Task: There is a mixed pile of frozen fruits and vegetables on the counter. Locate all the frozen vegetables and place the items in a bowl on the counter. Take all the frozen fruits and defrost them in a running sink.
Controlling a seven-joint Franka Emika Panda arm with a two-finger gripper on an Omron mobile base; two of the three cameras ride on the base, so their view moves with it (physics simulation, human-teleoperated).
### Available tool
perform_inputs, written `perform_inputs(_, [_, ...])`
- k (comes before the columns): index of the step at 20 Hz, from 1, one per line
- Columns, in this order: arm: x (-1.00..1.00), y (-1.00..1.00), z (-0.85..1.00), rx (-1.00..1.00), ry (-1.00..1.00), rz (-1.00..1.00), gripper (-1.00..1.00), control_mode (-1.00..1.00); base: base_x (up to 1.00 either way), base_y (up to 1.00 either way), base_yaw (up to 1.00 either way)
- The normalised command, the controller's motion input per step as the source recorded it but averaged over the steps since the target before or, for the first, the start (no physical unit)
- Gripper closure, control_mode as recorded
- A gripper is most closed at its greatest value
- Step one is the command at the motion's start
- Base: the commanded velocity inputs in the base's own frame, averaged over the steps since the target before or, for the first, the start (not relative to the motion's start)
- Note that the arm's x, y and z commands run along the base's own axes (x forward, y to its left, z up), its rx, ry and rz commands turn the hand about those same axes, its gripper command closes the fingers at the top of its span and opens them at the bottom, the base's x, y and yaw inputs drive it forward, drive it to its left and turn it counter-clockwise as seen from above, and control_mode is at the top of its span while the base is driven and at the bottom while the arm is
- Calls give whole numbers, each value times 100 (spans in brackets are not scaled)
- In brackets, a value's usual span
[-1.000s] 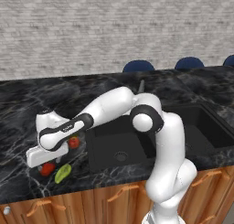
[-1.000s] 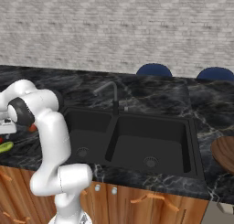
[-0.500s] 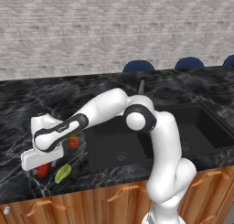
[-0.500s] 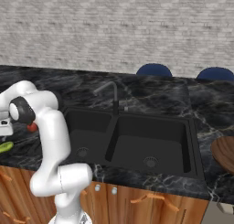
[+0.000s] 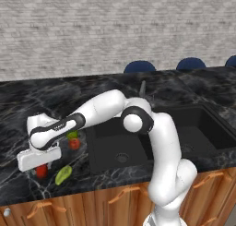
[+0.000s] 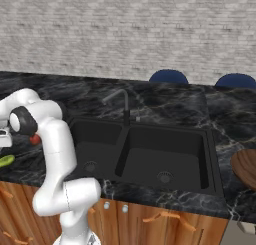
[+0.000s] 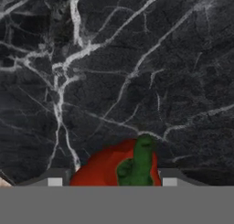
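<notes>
Black marble counter (image 5: 14,110) is hosting the first pick: gripper (image 7: 112,182) is closing around the red chunk (image 7: 109,168), lifting toward the bowl (image 6: 246,166) coming next.

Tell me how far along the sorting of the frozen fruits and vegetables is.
Nothing looks sorted yet: the green ball, red-orange ball and yellow-green oblong lie on the counter, and the sink holds nothing. In hand: the gripper is down over the red chunk, its fingers on either side. All four pieces are left.
</notes>
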Motion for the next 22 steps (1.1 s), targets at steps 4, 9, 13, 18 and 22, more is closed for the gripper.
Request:
perform_inputs(4, [-8, -37, 24, 0, 3, 0, 100, -100, 0, 0, 0])
perform_inputs(9, [-17, -52, 18, 1, 0, 0, 100, -100, 0, 0, 0])
perform_inputs(13, [-4, -41, 35, 0, -1, -1, 100, -100, 0, 0, 0])
perform_inputs(18, [4, -44, 31, 0, 0, 1, 100, -100, 0, 0, 0])
perform_inputs(22, [0, -49, 20, 0, 0, 1, 100, -100, 0, 0, 0])
